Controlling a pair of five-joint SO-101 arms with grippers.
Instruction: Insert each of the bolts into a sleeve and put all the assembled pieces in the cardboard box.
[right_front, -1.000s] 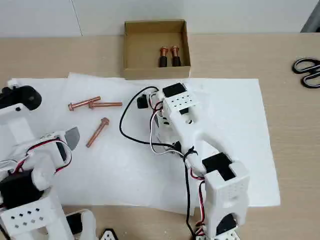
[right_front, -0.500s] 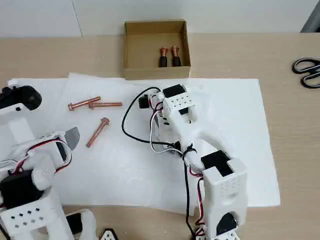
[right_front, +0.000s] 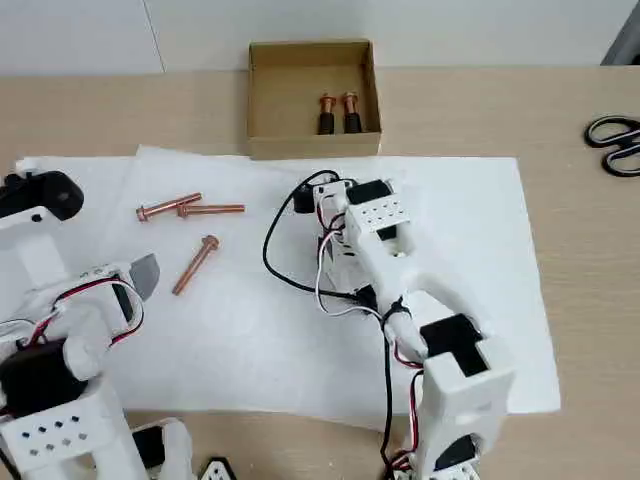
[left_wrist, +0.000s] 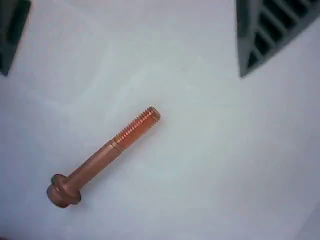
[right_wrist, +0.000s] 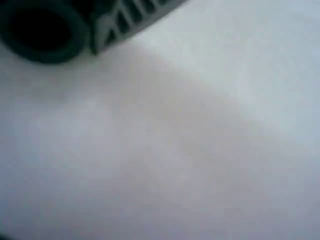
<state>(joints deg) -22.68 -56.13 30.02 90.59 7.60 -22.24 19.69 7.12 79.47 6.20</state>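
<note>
Left end effector (left_wrist: 125, 70) gapes over a bolt (left_wrist: 102, 157) on the paper (left_wrist: 225, 165); right end effector (right_wrist: 65, 37) is clamped on a sleeve (right_wrist: 40, 27).

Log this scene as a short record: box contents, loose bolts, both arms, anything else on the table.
cardboard box: two assembled pieces, side by side in its right half
loose bolts: three on the white paper, none in a sleeve
left end effector: open, close to the single bolt
right arm: over the paper's middle; black sleeve close in its wrist view, grip unclear
scissors: near the table's right edge, off the paper
</note>
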